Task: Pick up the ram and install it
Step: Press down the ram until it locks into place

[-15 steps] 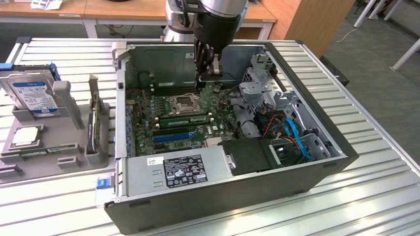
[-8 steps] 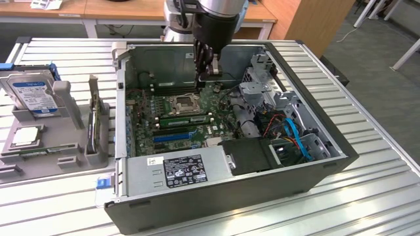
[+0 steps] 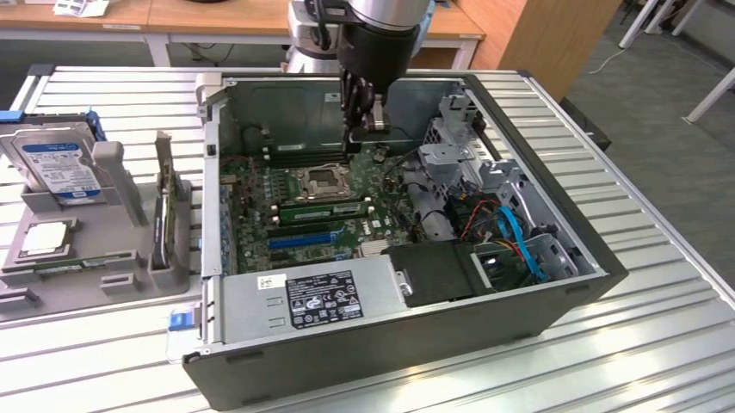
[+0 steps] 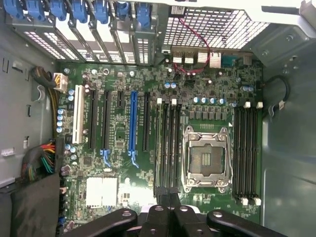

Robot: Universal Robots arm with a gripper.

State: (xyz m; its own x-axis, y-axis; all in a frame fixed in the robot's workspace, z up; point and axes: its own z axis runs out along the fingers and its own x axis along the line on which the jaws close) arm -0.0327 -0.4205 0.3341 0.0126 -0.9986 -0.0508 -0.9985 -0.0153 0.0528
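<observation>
The ram (image 3: pixel 71 263) is a long, thin green stick lying flat in the grey tray (image 3: pixel 23 301), at the exterior view's left, outside the computer case (image 3: pixel 552 284). My gripper (image 3: pixel 370 127) hangs inside the open case over the far part of the motherboard, well away from the ram. Its fingers are shut with nothing between them. In the wrist view the gripper (image 4: pixel 170 217) sits at the end of a bank of long black memory slots (image 4: pixel 168 143) beside the open processor socket (image 4: pixel 205 158).
The tray also carries a hard drive (image 3: pixel 64 163), a square silver processor (image 3: pixel 46 237) and an upright card (image 3: pixel 172 215). A power supply (image 3: pixel 322 297), drive cage (image 3: pixel 460 138) and cables (image 3: pixel 517 241) crowd the case. A green strip (image 3: pixel 327 207) lies beside the socket (image 3: pixel 324 179).
</observation>
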